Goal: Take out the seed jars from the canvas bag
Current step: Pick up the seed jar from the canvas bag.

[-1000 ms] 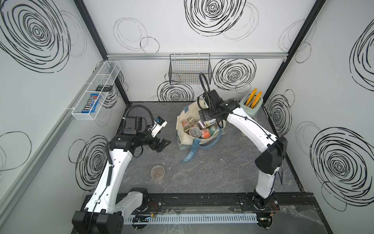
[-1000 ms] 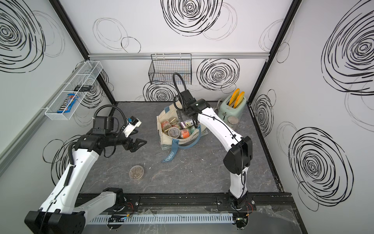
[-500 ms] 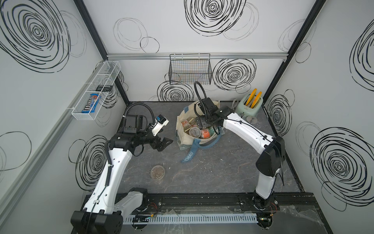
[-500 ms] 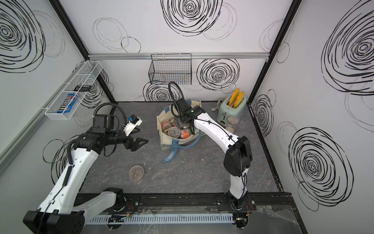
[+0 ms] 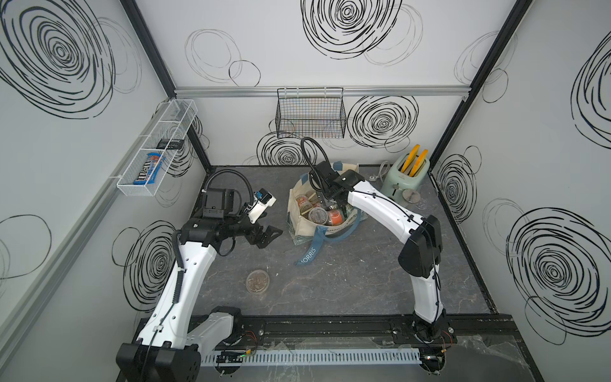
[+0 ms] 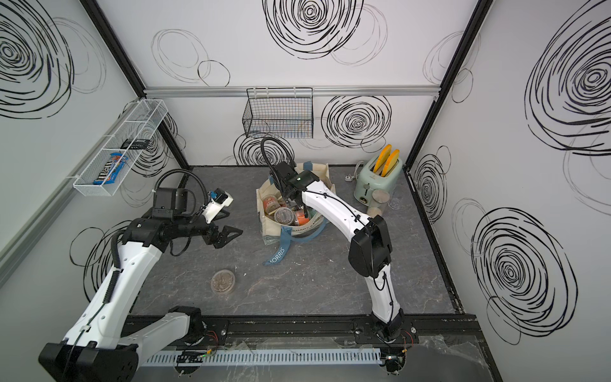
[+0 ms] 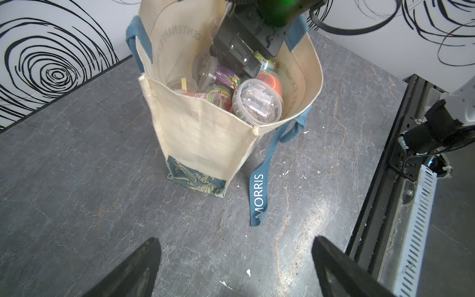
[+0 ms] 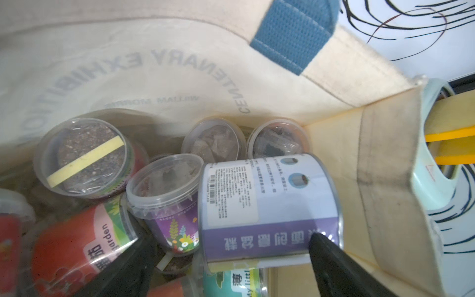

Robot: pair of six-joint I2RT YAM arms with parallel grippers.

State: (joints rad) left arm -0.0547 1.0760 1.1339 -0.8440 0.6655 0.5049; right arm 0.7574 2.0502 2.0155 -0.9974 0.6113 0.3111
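Seed jars (image 8: 164,185) mostly packed in canvas bag (image 7: 205,133), 2 jars (image 5: 257,281) out on tabletop (image 5: 347,291); R gripper (image 8: 231,270) spread wide inside over sideways purple-label jar (image 8: 267,205), L gripper (image 7: 236,267) spread, empty; round jar could roll from grip, or jaw snag bag wall & tip it

Entry, in a top view: left gripper (image 5: 268,233), a black claw, jaws spread, hung over the grey stone-look tabletop (image 5: 347,281). Just past its tips stood a cream canvas bag (image 5: 295,218) with blue handles, upright, mouth open. Inside lay small clear round seed jars (image 5: 318,215), red and orange labels showing. The right gripper (image 5: 326,205) was sunk among them, jaws hidden. Nearer the base than the left claw stood one lone clear jar (image 5: 257,281). Well beyond the right claw was a mint-green toaster (image 5: 405,178).
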